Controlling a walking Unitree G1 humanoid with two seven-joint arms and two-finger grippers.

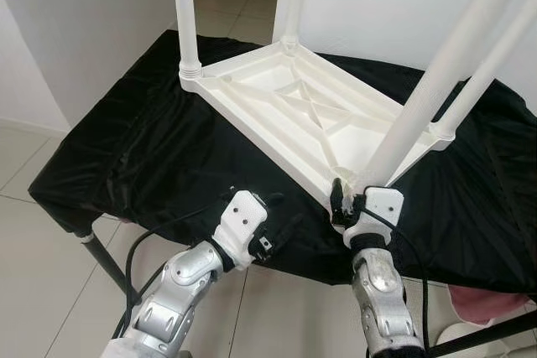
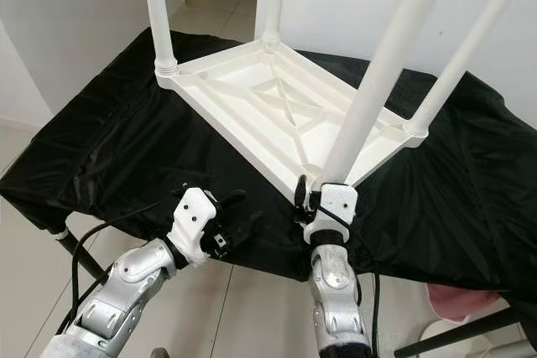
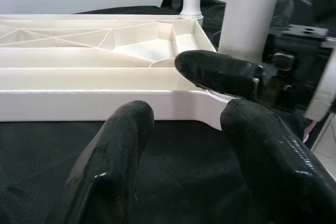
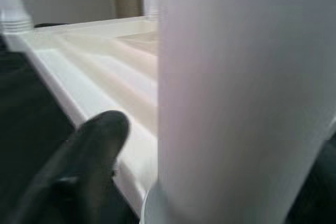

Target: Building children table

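A white plastic children's table (image 1: 285, 115) lies upside down on a black-covered work table (image 1: 126, 148), with its legs standing up. My right gripper (image 1: 344, 194) is at the near corner, open at the base of the near leg (image 1: 428, 90). In the right wrist view the leg (image 4: 241, 98) sits apart from one black finger (image 4: 84, 161). My left gripper (image 1: 281, 224) hovers open over the black cloth near the front edge, just left of that corner. In the left wrist view its fingers (image 3: 115, 166) point at the white rim (image 3: 79, 103) with nothing between them.
The work table's front edge is close to me, with tiled floor (image 1: 25, 165) below and to the left. White walls (image 1: 84, 23) stand on both sides. A dark metal frame leg (image 1: 105, 262) is under the left end. Something pink (image 1: 491, 303) lies at the lower right.
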